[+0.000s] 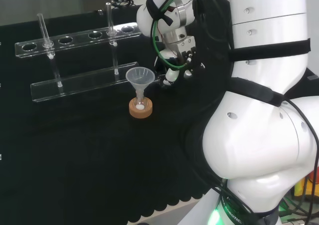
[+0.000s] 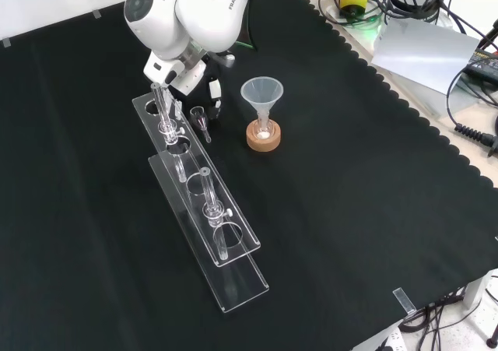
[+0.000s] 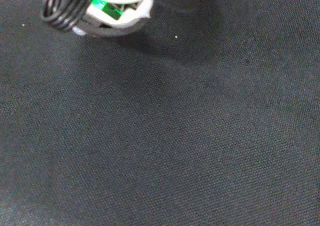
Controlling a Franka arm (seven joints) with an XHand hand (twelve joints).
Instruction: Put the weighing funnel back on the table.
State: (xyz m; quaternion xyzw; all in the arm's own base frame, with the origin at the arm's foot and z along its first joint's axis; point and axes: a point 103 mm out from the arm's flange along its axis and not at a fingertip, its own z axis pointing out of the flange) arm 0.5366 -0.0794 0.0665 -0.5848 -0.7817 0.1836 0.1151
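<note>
The weighing funnel (image 2: 201, 122), a small clear cup with a short stem, hangs tilted just over the black cloth, between the rack and the big funnel. The hand (image 2: 212, 107) reaches down under the arm's white links, its dark fingers curled at the piece's cup. From the head view the hand (image 1: 173, 74) is low, right of the big funnel, with the clear piece (image 1: 162, 79) at its fingertips. I cannot tell whether the stem touches the cloth. The wrist view has cloth very close, with a part of the hand (image 3: 95, 8) above it.
The big funnel (image 2: 262, 94) stands in a small flask on a cork ring (image 2: 264, 138), close to the hand. A clear test tube rack (image 2: 204, 203) with two upright tubes runs along the hand's other side. The cloth's scalloped edge (image 2: 436, 125) lies farther off.
</note>
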